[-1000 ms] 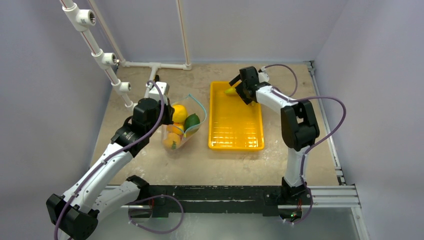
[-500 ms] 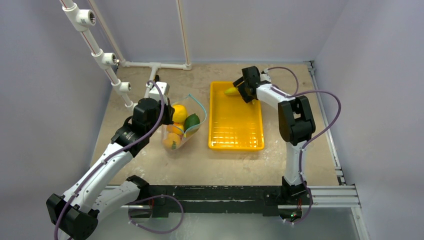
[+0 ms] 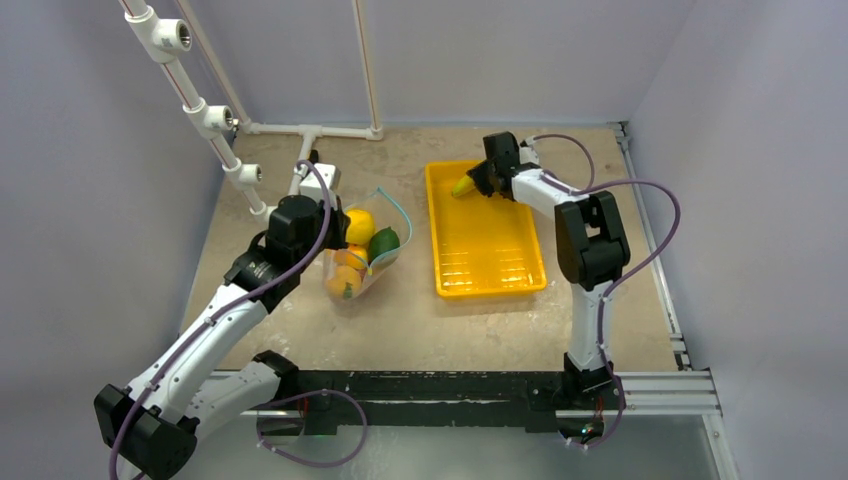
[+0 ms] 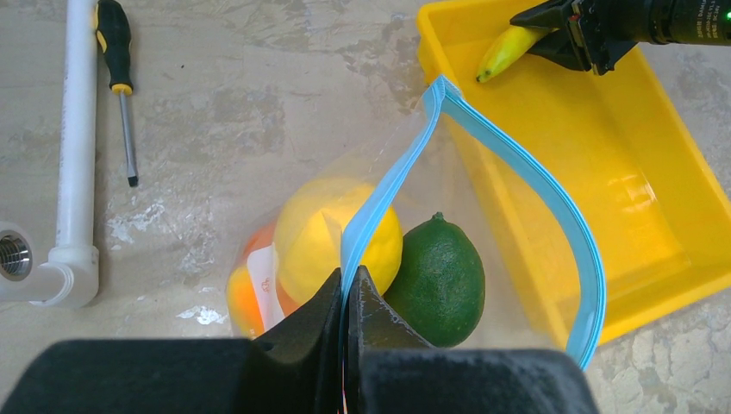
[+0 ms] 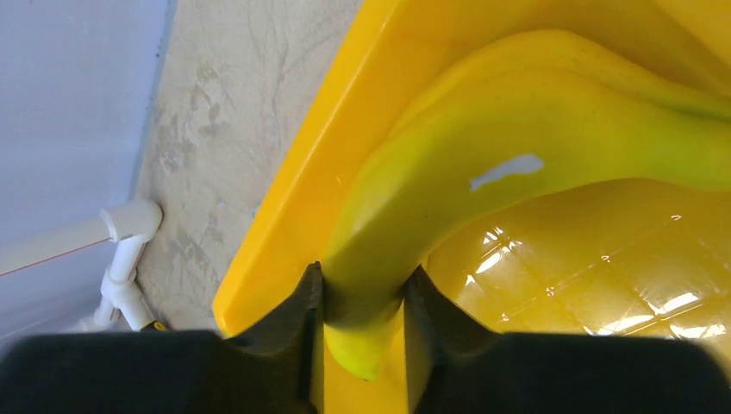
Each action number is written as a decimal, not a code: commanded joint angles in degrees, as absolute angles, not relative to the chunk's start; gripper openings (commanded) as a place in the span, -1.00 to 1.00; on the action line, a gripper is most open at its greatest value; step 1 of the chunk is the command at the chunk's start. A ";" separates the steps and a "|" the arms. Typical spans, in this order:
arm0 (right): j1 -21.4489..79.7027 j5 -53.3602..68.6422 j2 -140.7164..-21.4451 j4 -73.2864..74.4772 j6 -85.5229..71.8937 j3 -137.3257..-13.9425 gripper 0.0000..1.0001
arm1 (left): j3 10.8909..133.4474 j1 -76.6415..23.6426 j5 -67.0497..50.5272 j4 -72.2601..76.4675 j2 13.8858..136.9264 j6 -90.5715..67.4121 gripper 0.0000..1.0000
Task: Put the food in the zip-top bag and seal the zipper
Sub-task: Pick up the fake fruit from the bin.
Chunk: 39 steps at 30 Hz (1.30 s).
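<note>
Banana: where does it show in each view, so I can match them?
Top external: banana at the yellow tray's far left corner.
Left wrist: banana top right, beyond the zip-top bag.
Right wrist: banana fills the centre.
Shared landmark: the yellow tray, seen with it in all three.

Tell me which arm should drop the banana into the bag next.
Right. The right gripper is shut on the banana at the tray's far corner, so it only has to carry it over. The left gripper pinches the zipper, holding the bag's mouth open, and should probably stay there.
</note>
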State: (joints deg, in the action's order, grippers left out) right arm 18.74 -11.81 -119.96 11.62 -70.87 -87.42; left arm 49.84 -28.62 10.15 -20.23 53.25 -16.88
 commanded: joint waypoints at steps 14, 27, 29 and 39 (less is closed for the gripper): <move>20.82 -7.75 -106.46 2.33 -63.44 -72.58 -1.00 | 50.50 -28.48 9.82 -18.24 53.65 -16.61 -1.00; 22.58 -1.47 -87.56 -8.37 -50.81 -60.94 -1.00 | 50.46 -28.47 9.74 -18.28 53.20 -16.61 -1.00; 22.57 -0.18 -84.11 -11.13 -49.70 -58.77 -1.00 | 50.38 -28.48 9.91 -18.41 53.09 -16.62 -1.00; 24.68 11.73 -77.74 -14.76 -40.28 -58.91 -1.00 | 50.37 -28.48 10.24 -18.59 52.44 -16.52 -1.00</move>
State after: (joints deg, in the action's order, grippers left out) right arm 22.90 5.96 -79.92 -11.27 -46.74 -57.63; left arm 49.84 -28.62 10.02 -20.25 53.74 -16.86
